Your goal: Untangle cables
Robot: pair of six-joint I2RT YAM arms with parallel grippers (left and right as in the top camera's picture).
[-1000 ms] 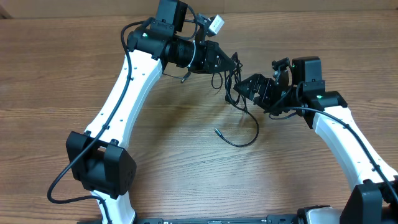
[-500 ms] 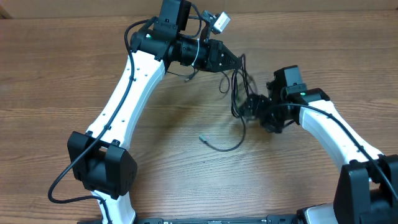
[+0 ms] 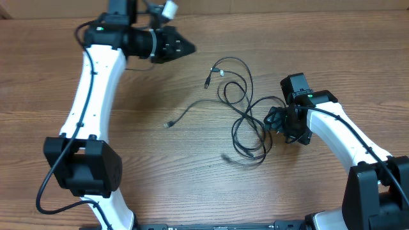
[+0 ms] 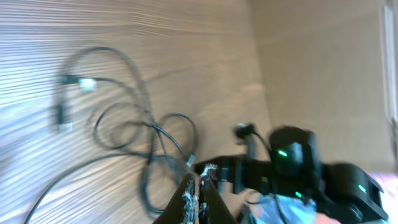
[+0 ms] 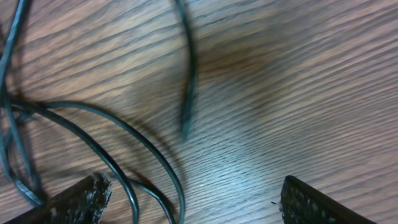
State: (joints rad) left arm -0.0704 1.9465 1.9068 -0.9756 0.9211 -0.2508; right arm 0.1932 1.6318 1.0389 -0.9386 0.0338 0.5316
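The cables (image 3: 245,115) are thin black cords lying in loose overlapping loops on the wooden table, with plug ends at the top (image 3: 208,82) and one loose end to the left (image 3: 170,124). My left gripper (image 3: 190,46) is shut and empty, held high at the upper left, well away from them. In the left wrist view its fingers (image 4: 199,190) are pressed together above the cables (image 4: 146,127). My right gripper (image 3: 273,120) is open at the right edge of the loops. In the right wrist view its fingers (image 5: 193,202) stand wide apart with cable strands (image 5: 134,146) on the wood between them.
The table (image 3: 160,172) is bare wood around the cables. The right arm (image 3: 345,137) reaches in from the lower right, the left arm (image 3: 89,96) from the lower left. The right arm also shows in the left wrist view (image 4: 298,171).
My left gripper has let go of the cables and swung away to the upper left. The cables have dropped and spread out on the table. My right gripper has opened beside them.
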